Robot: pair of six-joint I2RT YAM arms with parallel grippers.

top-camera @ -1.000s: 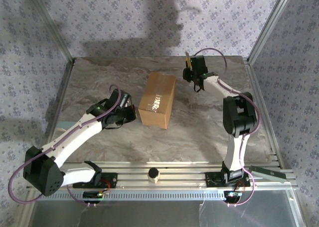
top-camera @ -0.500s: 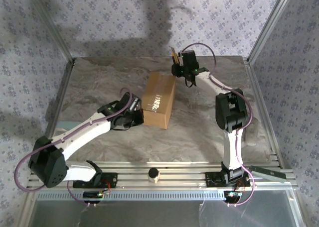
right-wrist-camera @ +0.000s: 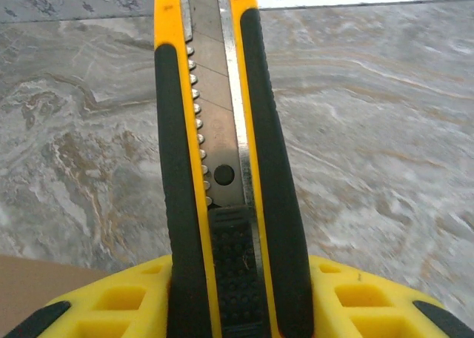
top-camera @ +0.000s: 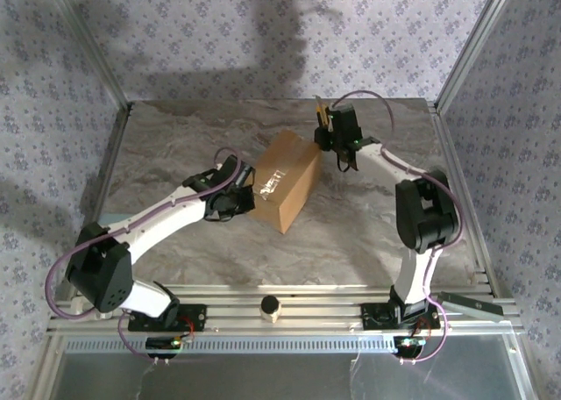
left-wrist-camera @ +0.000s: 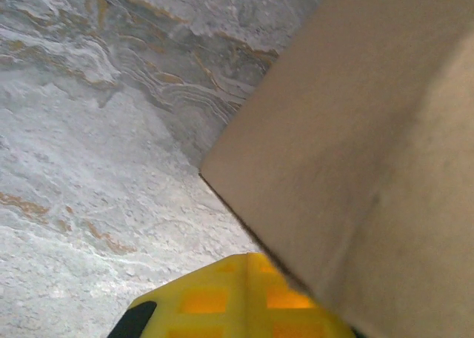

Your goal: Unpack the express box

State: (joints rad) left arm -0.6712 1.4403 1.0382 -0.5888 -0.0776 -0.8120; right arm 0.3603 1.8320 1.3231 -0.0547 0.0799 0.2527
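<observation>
The express box [top-camera: 285, 181], a closed brown cardboard carton, lies at an angle in the middle of the marble table. My left gripper [top-camera: 248, 193] is shut with nothing held, its yellow fingers [left-wrist-camera: 222, 302] pressed against the box's left side [left-wrist-camera: 355, 130]. My right gripper [top-camera: 327, 128] hovers by the box's far right corner, shut on a yellow and black utility knife [right-wrist-camera: 222, 153]. The knife's blade is extended and points away over the table. In the right wrist view a corner of the box [right-wrist-camera: 37, 286] shows at the bottom left.
A small round knob [top-camera: 271, 307] sits on the aluminium rail at the near edge between the arm bases. Metal frame posts and patterned walls close in the table on the left, back and right. A grey plate [top-camera: 473, 303] lies at the near right.
My left arm has reached right and pushed into the box, which has shifted right and turned. My right gripper with the knife swung left, then came back beside the box's far corner.
</observation>
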